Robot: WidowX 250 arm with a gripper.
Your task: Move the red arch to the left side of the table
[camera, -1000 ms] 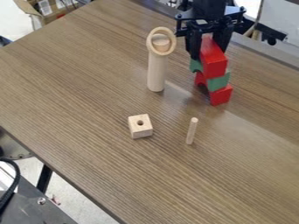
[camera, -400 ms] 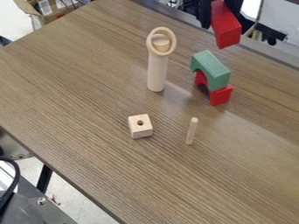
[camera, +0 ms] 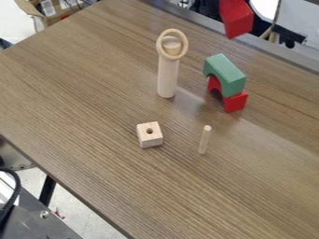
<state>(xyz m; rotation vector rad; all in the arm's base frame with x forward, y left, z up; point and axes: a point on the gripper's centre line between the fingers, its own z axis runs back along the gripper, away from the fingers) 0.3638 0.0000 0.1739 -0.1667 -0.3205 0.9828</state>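
Well | your red arch (camera: 235, 102): beneath green arch (camera: 228, 75), inboard of worktop (camera: 93, 102)'s upper-right edge | from raised red block (camera: 237, 18), likely carried, it lies lower, nearer you | pincer: grip state, you can't tell

You have two arches in all: one red arch (camera: 235, 102), one green arch (camera: 228, 76). You also have one red block (camera: 237, 21), one holed wooden cube (camera: 149, 136), one wooden cylinder (camera: 167, 78), one wooden ring (camera: 160, 50), one wooden peg (camera: 204, 141), one bench (camera: 100, 98).
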